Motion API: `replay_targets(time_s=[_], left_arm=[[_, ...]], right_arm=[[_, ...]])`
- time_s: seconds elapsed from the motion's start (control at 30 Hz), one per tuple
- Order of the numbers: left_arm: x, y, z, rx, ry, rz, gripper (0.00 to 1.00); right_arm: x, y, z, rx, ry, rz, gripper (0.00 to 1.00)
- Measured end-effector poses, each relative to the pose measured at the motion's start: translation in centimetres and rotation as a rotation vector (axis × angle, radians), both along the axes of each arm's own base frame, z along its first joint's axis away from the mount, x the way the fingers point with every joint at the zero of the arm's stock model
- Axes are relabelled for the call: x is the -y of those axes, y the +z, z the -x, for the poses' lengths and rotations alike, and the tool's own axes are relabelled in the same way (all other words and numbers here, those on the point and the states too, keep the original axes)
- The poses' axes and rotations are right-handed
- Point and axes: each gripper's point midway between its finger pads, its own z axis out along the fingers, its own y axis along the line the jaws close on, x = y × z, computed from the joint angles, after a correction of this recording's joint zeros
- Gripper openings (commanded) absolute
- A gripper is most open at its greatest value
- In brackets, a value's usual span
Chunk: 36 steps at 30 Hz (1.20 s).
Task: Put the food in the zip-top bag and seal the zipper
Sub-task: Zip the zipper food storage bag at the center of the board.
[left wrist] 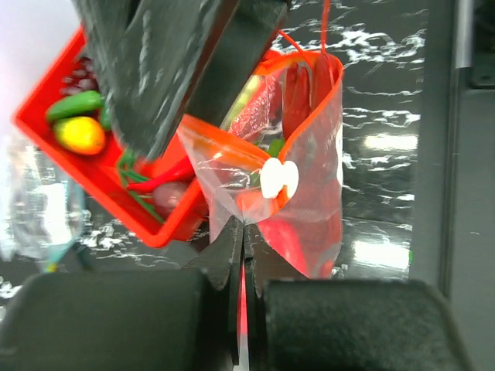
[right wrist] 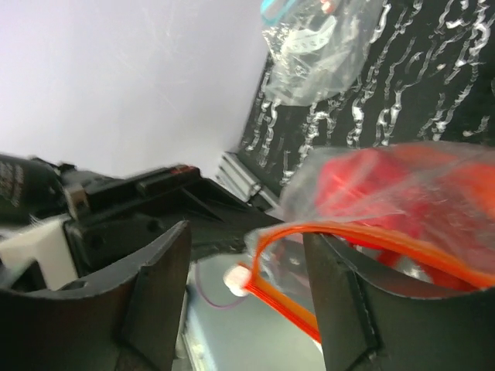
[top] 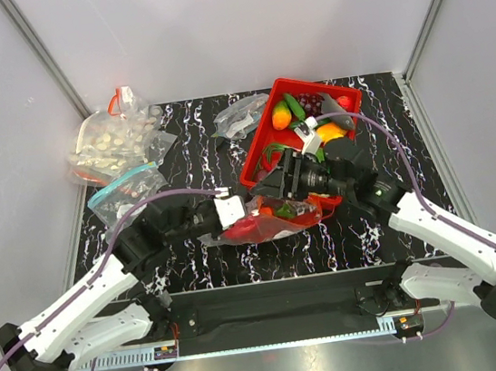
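The zip-top bag (top: 276,221) lies in front of the red tray (top: 308,83), with red food (right wrist: 363,182) showing through its clear plastic. My left gripper (left wrist: 244,229) is shut on the bag's edge, just below the white slider (left wrist: 278,178). The red-orange zipper (left wrist: 313,116) curves round the open mouth. My right gripper (right wrist: 246,236) is open, its fingers (right wrist: 155,294) standing either side of the zipper (right wrist: 290,230) end without touching it. More food stays in the tray: a green piece (left wrist: 73,106) and a yellow-orange one (left wrist: 80,135).
A bag of pale round pieces (top: 118,138) and a clear bag with a teal-blue zip (top: 125,191) lie at the back left. A small clear bag (top: 241,116) rests beside the tray. Both arms crowd the table's middle.
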Motion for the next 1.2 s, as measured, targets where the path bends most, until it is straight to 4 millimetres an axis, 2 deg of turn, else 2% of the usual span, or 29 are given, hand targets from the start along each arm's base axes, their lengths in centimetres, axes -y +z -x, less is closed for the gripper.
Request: replay_targets(time_s=[0.17,0.33,0.43,0.6,1.07,1.2], left_arm=[[-0.1,0.4,0.9,-0.037,-0.027,0.034,0.0],[0.0,0.4,1.5,-0.061,-0.054,0.044,0.0],[-0.1,0.5,1.6,-0.071,-0.061,0.051,0.0],[-0.2,0.7,1.8,-0.079,-0.062,0.06,0.0],[-0.5,0.2,1.7,-0.141,-0.041,0.061,0.0],[-0.7,0.2,1.6,-0.162,-0.032,0.068,0.0]], right_arm=[[2.1,-0.6,1.9,0.123,0.043,0.08,0.57],[3.4,-0.4,4.6,0.296,0.172,0.118,0.57],[3.2,-0.8,5.7,0.364,0.268,0.133,0.57],[2.7,-2.6,6.3,0.402,0.381,0.175,0.57],[0.7,-5.9,7.8,0.433,0.522,0.241,0.55],[-0.1,-6.6,7.5,0.441,0.523,0.276,0.43]])
